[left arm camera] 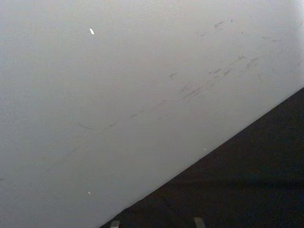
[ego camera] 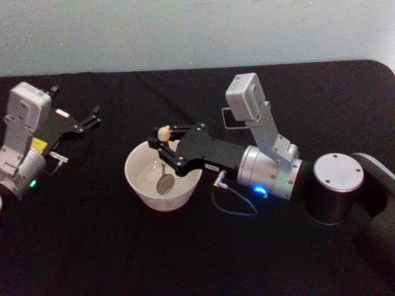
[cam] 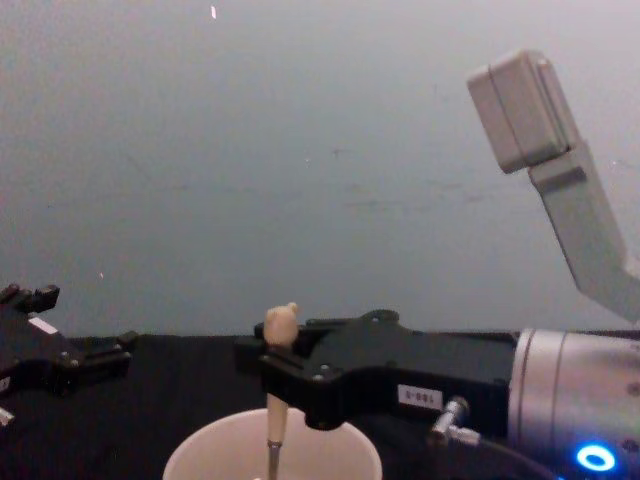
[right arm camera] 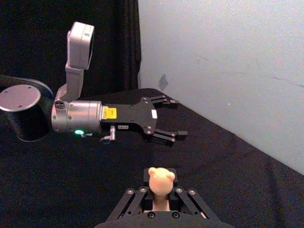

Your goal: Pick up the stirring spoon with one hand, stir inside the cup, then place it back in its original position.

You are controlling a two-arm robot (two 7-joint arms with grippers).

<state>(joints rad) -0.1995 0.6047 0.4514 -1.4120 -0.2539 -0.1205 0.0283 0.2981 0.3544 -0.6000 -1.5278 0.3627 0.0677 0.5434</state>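
Black right tool (ego camera: 164, 137) tight on spoon (ego camera: 165, 182)

A plain pale grey-blue wall (ego camera: 185, 31) runs across the top of the head view, softly and evenly lit. Below it, a table (ego camera: 92, 259) draped in black cloth takes up the lower frame. In the left wrist view, faint dark scuff marks (left arm camera: 209, 85) streak the wall at upper right.
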